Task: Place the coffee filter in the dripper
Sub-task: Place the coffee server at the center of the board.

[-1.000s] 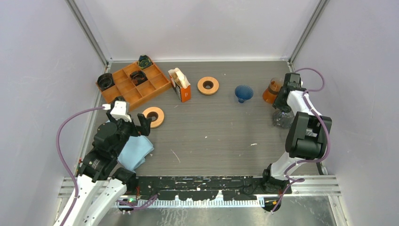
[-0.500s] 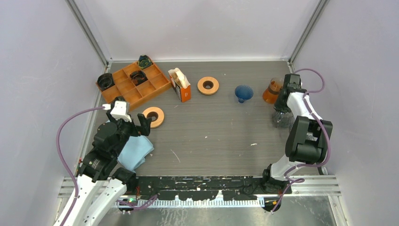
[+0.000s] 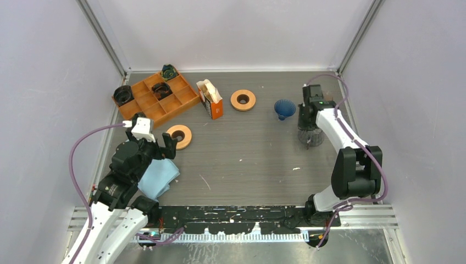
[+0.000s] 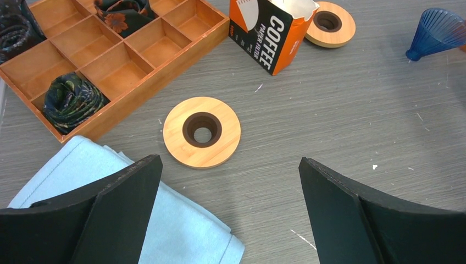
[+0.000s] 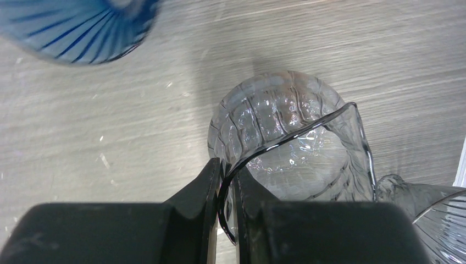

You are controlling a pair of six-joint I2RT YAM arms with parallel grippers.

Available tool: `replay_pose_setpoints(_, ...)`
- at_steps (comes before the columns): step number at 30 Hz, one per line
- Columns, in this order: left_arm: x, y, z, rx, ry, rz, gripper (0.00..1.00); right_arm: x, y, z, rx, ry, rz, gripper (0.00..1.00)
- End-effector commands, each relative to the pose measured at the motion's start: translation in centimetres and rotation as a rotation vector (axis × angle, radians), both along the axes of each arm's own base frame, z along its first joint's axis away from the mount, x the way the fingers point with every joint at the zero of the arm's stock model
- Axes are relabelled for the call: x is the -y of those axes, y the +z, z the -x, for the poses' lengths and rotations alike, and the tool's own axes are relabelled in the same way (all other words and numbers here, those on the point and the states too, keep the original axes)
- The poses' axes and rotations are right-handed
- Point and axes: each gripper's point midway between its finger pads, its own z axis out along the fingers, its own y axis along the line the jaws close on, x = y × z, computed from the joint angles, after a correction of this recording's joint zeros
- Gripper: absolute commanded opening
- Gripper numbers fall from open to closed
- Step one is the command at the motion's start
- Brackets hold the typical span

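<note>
Two arms noted. The left gripper (image 4: 231, 184) is held over the table with its fingers (image 4: 118, 209) spread wide and nothing between them, beside one light blue folded cloth (image 3: 159, 177). The right gripper (image 5: 226, 179) is pinched on the rim of one clear ribbed glass server (image 5: 286, 137), with one finger inside the wall and one outside; the server is seen being carried over the grey table (image 3: 247, 165). One blue ribbed cone dripper (image 3: 284, 108) is set just beside it, apart from it. Two round wooden rings are counted: a near wooden ring (image 4: 201, 132) ahead of the left gripper and a far wooden ring (image 3: 243, 99). One orange cardboard box (image 4: 272, 33) is marked "COFFEE PAPER FILTER"; the white paper coffee filters (image 3: 206, 85) are seen standing in its open top, well apart from the dripper and the server. One wooden compartment tray (image 3: 176, 102) is recorded, with three dark rolled cloths (image 4: 71, 99) in it.
</note>
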Motion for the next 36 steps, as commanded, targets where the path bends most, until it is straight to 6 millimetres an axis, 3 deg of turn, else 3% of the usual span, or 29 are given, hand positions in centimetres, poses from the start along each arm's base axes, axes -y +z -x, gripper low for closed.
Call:
replay_pose_setpoints(1, -0.1, 1.3, -0.3, 0.03, 0.008, -0.002, 0.99, -3.1, 4.2, -0.4, 0.075, 0.146, 0.067, 0.01)
replay_pose_setpoints(11, -0.6, 1.2, -0.5, 0.019, 0.034, -0.009, 0.99, -10.9, 6.1, 0.9, 0.052, 0.452, 0.041, 0.01)
replay_pose_setpoints(20, -1.9, 1.3, -0.6, 0.022, 0.102, -0.018, 0.99, -18.1, 6.5, 2.1, 0.074, 0.869, 0.022, 0.01)
replay_pose_setpoints(28, -2.6, 1.6, -0.5, 0.029, 0.132, -0.015, 0.99, -23.9, 5.9, 3.1, 0.079, 1.254, 0.02, 0.01)
replay_pose_setpoints(36, -2.9, 1.6, -0.5, 0.029, 0.15, -0.018, 0.99, -27.6, 3.9, 3.0, 0.015, 1.528, 0.05, 0.01)
